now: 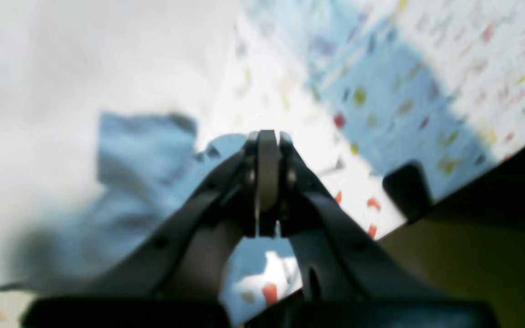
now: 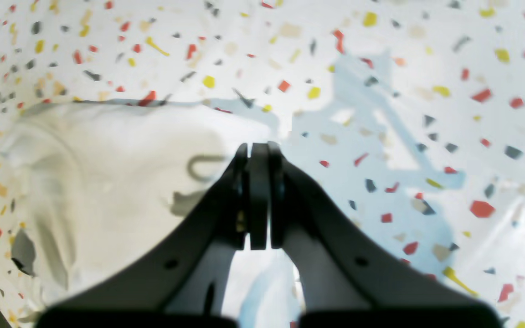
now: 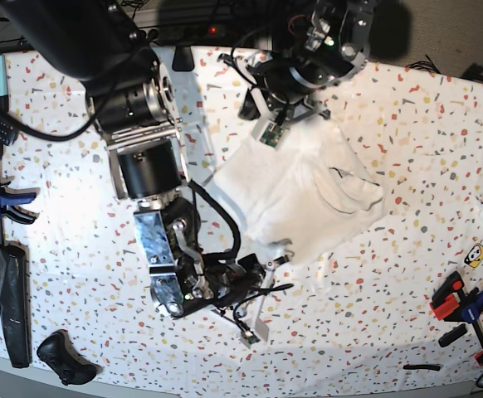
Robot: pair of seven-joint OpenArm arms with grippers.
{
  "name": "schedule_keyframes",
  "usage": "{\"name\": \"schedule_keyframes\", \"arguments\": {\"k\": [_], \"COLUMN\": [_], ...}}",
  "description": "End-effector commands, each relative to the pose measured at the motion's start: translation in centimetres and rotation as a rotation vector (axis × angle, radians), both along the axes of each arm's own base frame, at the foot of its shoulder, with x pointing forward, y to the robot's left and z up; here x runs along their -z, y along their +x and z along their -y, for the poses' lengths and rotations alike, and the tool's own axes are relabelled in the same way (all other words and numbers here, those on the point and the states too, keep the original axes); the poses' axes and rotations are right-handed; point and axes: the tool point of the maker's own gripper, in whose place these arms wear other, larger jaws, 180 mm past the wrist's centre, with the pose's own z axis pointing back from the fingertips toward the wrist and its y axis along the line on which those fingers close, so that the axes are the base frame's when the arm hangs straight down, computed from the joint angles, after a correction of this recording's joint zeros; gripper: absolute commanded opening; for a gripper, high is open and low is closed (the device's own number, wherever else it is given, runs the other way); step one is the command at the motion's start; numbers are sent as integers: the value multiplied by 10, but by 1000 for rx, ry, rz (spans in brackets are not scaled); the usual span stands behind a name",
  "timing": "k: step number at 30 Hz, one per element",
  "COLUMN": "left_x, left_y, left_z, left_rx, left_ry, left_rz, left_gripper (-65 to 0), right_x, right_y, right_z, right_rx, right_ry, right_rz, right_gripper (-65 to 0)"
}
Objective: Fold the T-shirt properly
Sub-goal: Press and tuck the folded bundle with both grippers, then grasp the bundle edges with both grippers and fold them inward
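Cloth, soft and wrinkled: the T-shirt (image 3: 300,189) is a plain white garment lying in a rumpled, roughly square bundle at centre-right of the base view, on a white bench (image 3: 407,124) flecked with red, yellow and grey speckles. A thin dark edge curves across the fabric on its right side.

The left end effector (image 3: 262,106), on the arm reaching down from the top of the base view, sits at the shirt's upper left corner. In the left wrist view its dark fingers (image 1: 267,150) are pressed together with nothing between them, and the blurred white cloth (image 1: 62,68) fills the left of that frame.

The right end effector (image 3: 276,259), on the arm at lower left of the base view, lies just beside the shirt's lower edge. In the right wrist view its jaws (image 2: 259,159) are likewise fully closed and empty, with the creased cloth (image 2: 107,182) spread to the left of them.

No writing on any object is legible.
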Motion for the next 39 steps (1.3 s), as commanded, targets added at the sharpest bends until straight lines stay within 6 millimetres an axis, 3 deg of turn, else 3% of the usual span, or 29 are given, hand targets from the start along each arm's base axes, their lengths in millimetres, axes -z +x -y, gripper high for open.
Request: {"name": "schedule_keyframes", "arguments": {"k": [1, 5, 11, 13, 20, 27, 31, 35, 39], "left_x": [-7, 12, 21, 19, 8, -3, 4, 29, 41], "left_y": [6, 1, 25, 32, 70, 108, 127, 147, 168], "left_z": [7, 8, -25, -30, -65, -116, -115, -114, -118], "left_rx": [-6, -6, -122, -127, -208, -340, -321, -309, -305], "left_ry": [-44, -32, 146, 167, 237, 237, 142, 153, 181], "left_rz": [30, 9, 105, 124, 183, 219, 207, 147, 125], "left_gripper": [-650, -650, -650, -650, -650, -650, -650, -650, -650], "right_x": [-28, -21, 42, 52, 61, 64, 65, 64, 62], "right_y": [16, 19, 6, 3, -8, -26, -34, -42, -43], "right_z": [-5, -4, 17, 23, 39, 31, 24, 14, 4], "right_rx": [4, 14, 32, 29, 12, -55, -71, -100, -113], "right_ry": [40, 41, -78, -127, -241, -218, -197, -191, -180], "right_rz": [74, 76, -54, -68, -155, -236, -281, -306, -304], "right_gripper": [-650, -650, -650, -650, -650, -650, -650, -650, -650]}}
